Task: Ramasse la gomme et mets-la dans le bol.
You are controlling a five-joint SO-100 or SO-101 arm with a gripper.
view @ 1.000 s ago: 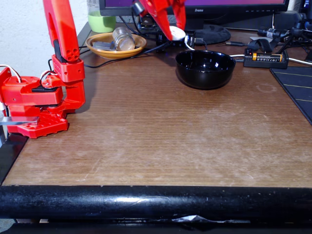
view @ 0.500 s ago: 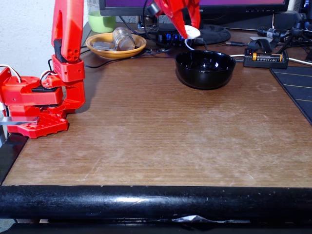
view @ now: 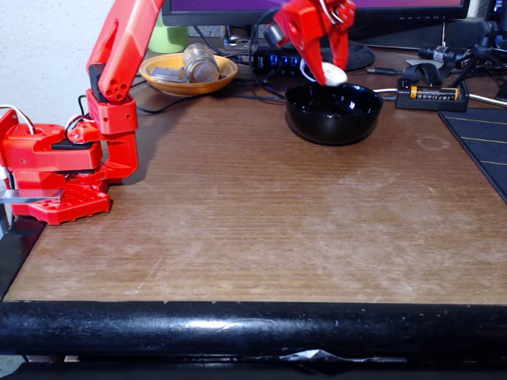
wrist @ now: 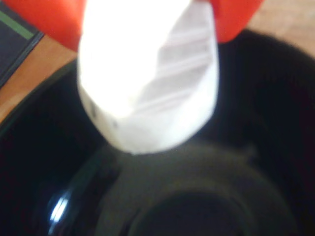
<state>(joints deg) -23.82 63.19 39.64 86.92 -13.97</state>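
**Eraser held over the black bowl**

In the fixed view the red arm (view: 119,55) rose from its base (view: 55,170) at the left edge of the table (view: 261,229) and reached across toward the back. The gripper (view: 331,73) hung pointing down, directly above the rear rim of the bol (view: 333,113). Its two fingers were closed on the gomme (view: 332,75), whose white rounded end stuck out below the fingertips, just above the bowl's opening and not touching it as far as could be told.

The wrist view, blurred, showed the gomme (wrist: 147,83) large and close, pinched between red fingers (wrist: 44,22) at the top of the frame, with the glossy dark inside of the bol (wrist: 49,196) spread beneath it. A strip of wooden table and a dark mat showed at the upper left corner.

Surroundings in the fixed view: a shallow orange dish (view: 187,77) stood behind and left of the bowl, holding a glass jar (view: 200,62) lying on its side. Black cables (view: 238,85) ran across the table between dish and bowl. A battery charger (view: 432,95) with a yellow cell lay to the right of the bowl, near it but apart. A dark mat (view: 483,138) covered the right edge. A monitor (view: 317,9) stood at the back. Nothing lay between the gripper and the bowl's mouth.
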